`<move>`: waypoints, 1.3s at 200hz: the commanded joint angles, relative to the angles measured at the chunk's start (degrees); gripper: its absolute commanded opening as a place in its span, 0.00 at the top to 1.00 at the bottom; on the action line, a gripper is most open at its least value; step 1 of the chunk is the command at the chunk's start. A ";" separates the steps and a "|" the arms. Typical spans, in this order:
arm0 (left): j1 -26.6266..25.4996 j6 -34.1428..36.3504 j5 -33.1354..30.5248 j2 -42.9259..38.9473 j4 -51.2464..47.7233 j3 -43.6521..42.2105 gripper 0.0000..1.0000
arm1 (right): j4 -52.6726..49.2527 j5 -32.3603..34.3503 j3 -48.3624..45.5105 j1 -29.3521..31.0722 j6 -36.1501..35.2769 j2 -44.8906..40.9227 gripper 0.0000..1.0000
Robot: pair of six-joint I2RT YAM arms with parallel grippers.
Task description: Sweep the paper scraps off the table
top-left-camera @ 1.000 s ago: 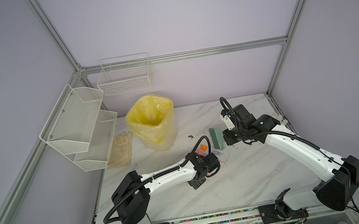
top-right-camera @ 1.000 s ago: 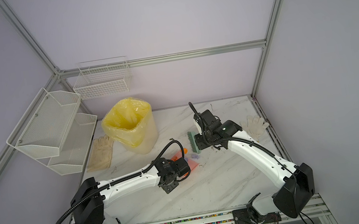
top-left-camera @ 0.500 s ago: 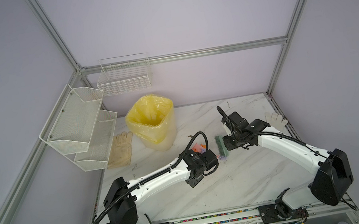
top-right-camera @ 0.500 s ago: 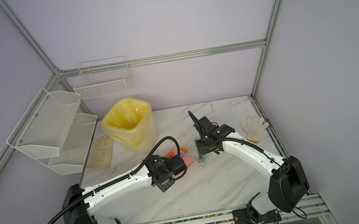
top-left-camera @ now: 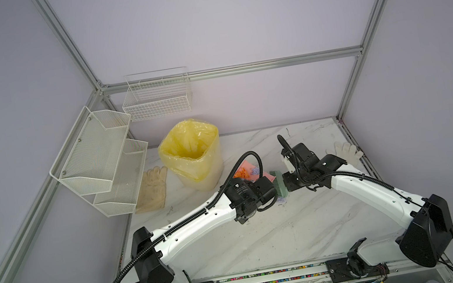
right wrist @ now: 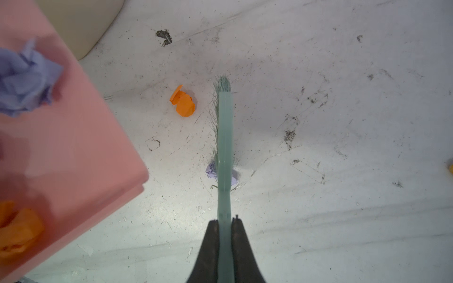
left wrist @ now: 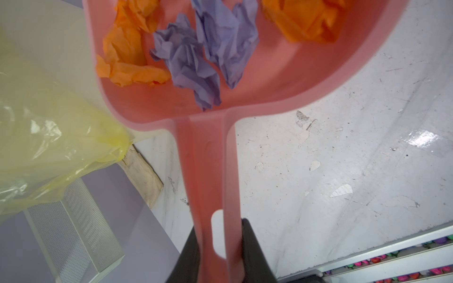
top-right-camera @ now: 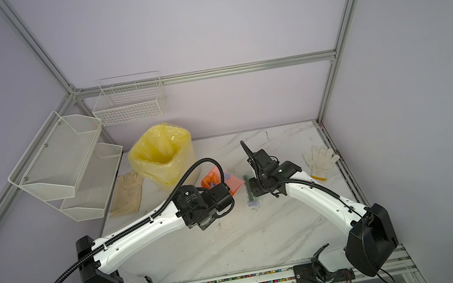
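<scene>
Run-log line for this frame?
left hand: shut on dustpan, scraps inside | right hand: shut on brush | table: orange scrap, purple scrap loose

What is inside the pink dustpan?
Orange scraps and purple scraps lie in the dustpan. From above, the left arm covers part of it, so more may be hidden.

Veined table [top-left-camera: 294, 230]: bin [top-left-camera: 204, 172], gloves [top-left-camera: 151, 191], paper scraps [right wrist: 183, 101]

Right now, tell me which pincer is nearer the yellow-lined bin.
Left. The left pincer, shut on the dustpan handle, is close to the bin; the right pincer, shut on the brush, sits farther off, past the dustpan.
</scene>
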 commanded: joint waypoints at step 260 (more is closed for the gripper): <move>24.39 22.34 -6.56 4.06 4.87 32.90 0.97 | 2.82 -0.54 -1.18 -0.15 -2.09 -0.27 1.00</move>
